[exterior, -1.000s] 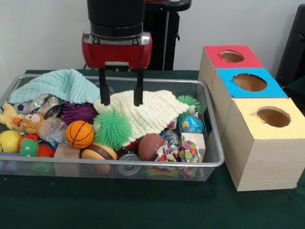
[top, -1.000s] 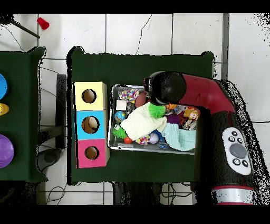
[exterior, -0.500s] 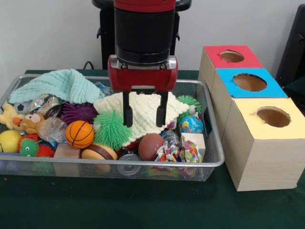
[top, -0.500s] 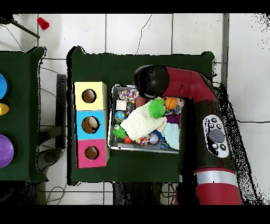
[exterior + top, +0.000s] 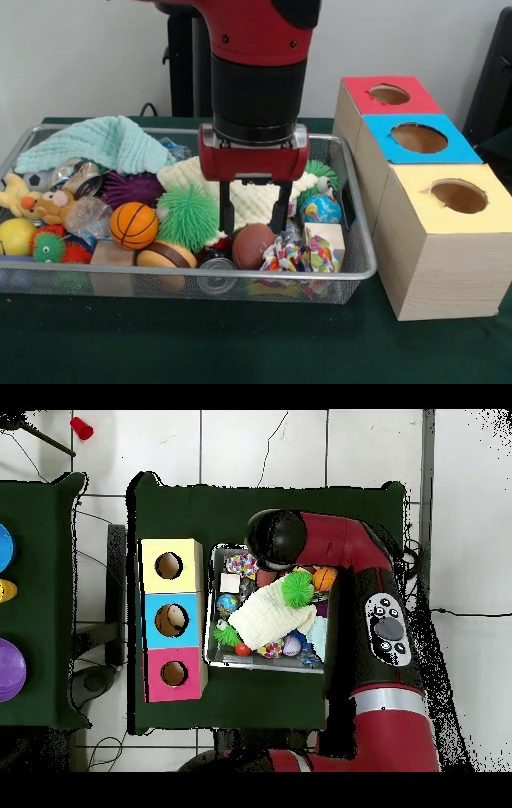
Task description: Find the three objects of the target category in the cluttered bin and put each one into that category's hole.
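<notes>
The wire mesh bin (image 5: 240,276) is full of toys. One white spotted bundle (image 5: 290,256) lies at its front right corner, beside a white cube; it also shows in the overhead view (image 5: 241,564). My gripper (image 5: 253,227) is open and empty. It hangs just above a brown football (image 5: 253,246), left of the bundle and in front of the cream knitted cloth (image 5: 254,200). The yellow-surround hole (image 5: 458,196) is on the nearest and largest wood box, right of the bin. In the overhead view the arm hides the gripper. That view shows another spotted bundle at the bin's back edge.
Blue-surround (image 5: 419,138) and red-surround (image 5: 390,94) boxes stand behind the yellow one. A globe ball (image 5: 322,210), a green spiky ball (image 5: 190,216), a basketball (image 5: 133,226), a mint cloth (image 5: 96,142) and a plush toy (image 5: 44,206) fill the bin.
In the front view my gripper has moved right and down toward the bin's front, from over the cream cloth to just above the football. It stays open and empty.
</notes>
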